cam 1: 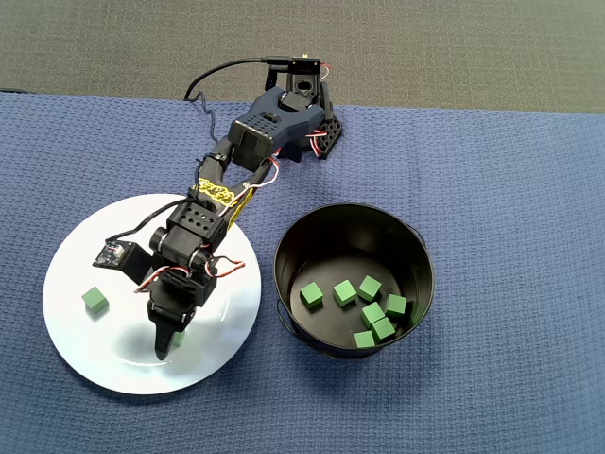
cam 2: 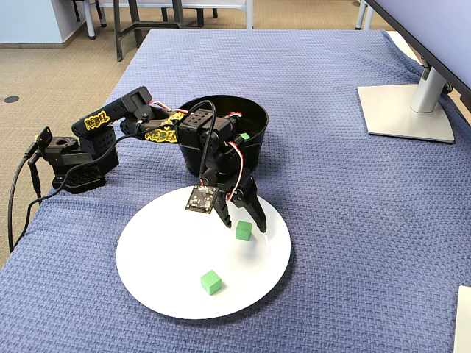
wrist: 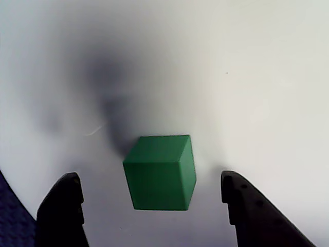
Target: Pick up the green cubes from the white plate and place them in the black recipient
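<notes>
The counter [cam 2: 353,191] has a blue cloth on it. In the overhead view the white plate [cam 1: 80,345] is on the left and the black pot [cam 1: 416,251] is just to its right. Seven green cubes [cam 1: 371,288] sit in the pot. One cube [cam 1: 93,301] sits on the left part of the plate. The arm [cam 2: 140,121] reaches over the plate. Its pincer [wrist: 154,208] is spread apart, with another cube [wrist: 160,172] on the plate between the tips, touching neither.
</notes>
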